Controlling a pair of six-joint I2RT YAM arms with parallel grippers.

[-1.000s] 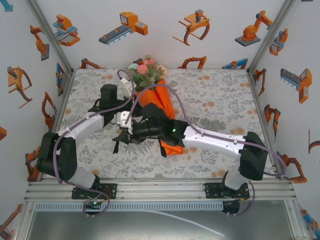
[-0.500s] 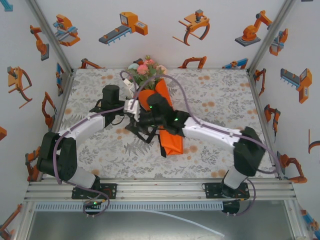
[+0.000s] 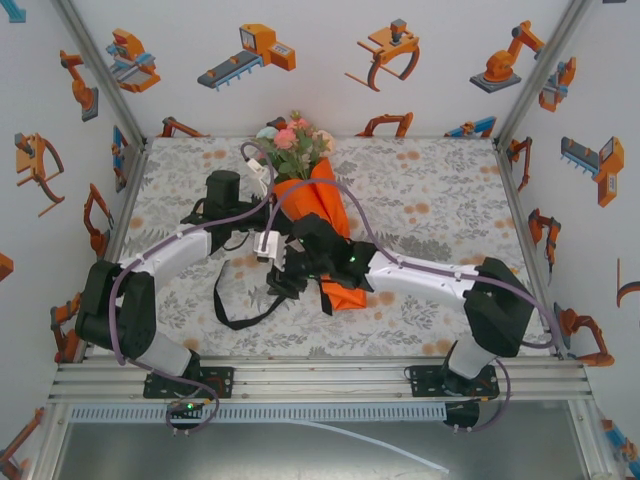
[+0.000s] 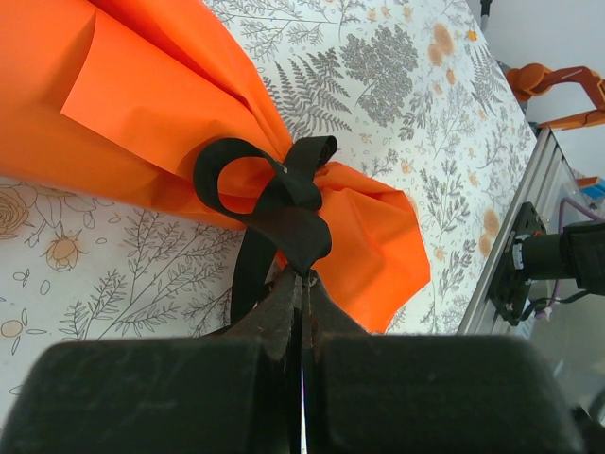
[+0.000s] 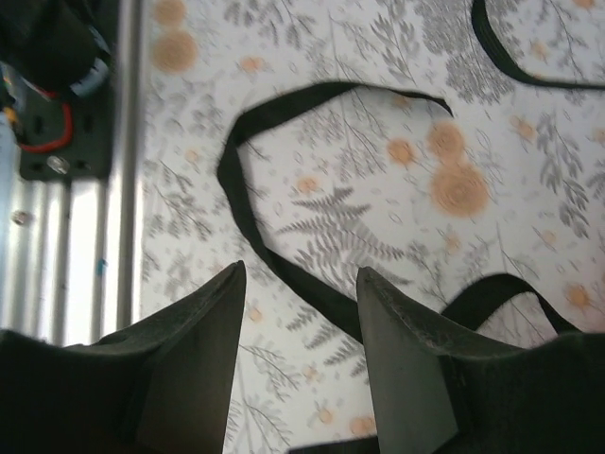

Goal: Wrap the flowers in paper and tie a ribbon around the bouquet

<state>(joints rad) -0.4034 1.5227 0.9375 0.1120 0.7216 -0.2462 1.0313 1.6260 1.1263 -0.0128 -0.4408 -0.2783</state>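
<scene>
The bouquet lies on the floral tablecloth: the orange paper (image 3: 318, 200) is rolled into a cone, and the flowers (image 3: 293, 140) stick out of its far end. In the left wrist view the black ribbon (image 4: 284, 184) is knotted round the narrow part of the paper (image 4: 142, 104). My left gripper (image 4: 302, 272) is shut on a tail of that ribbon just below the knot. A loose length of ribbon (image 3: 218, 300) curls on the cloth at front left. My right gripper (image 5: 301, 274) hangs open over that ribbon (image 5: 284, 270), holding nothing.
Both arms meet over the bouquet's lower end (image 3: 345, 295) at the table's middle. The aluminium front rail (image 5: 123, 142) runs just beyond the loose ribbon. Printed walls close in the left, right and back sides.
My right gripper has opened and let go of the ribbon, which now lies in a loop at front left. The right arm has come down lower and a little to the right. The left gripper stays shut.
</scene>
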